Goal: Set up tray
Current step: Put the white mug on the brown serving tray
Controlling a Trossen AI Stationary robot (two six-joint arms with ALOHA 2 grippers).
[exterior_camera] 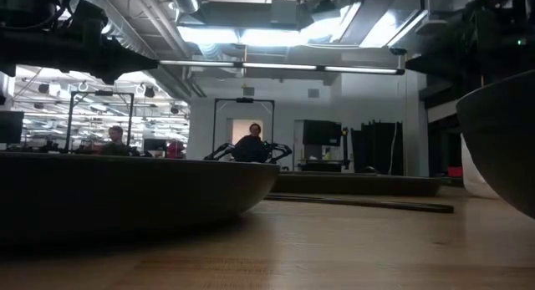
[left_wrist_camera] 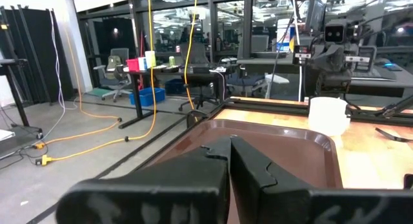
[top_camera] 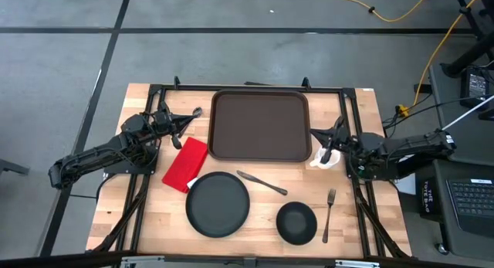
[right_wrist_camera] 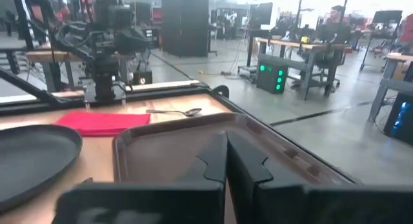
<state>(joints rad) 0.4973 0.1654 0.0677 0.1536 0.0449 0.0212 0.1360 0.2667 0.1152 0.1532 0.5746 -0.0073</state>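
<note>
The dark brown tray (top_camera: 260, 126) lies flat near the table's far edge, holding nothing. My left gripper (top_camera: 184, 134) hovers just off the tray's left rim, shut, and points across the tray (left_wrist_camera: 277, 146). My right gripper (top_camera: 323, 144) is off the tray's right rim beside a white cup (top_camera: 324, 161), also shut, and looks over the tray (right_wrist_camera: 161, 146). Neither gripper touches anything. Its fingertips (left_wrist_camera: 229, 143) (right_wrist_camera: 226, 140) meet in both wrist views.
On the bare wood lie a red folded napkin (top_camera: 186, 164), a black plate (top_camera: 218, 204), a black bowl (top_camera: 297, 222), a knife (top_camera: 262, 182), a fork (top_camera: 329, 214) and a spoon (top_camera: 195, 113) left of the tray. People sit in the room behind (exterior_camera: 251, 144).
</note>
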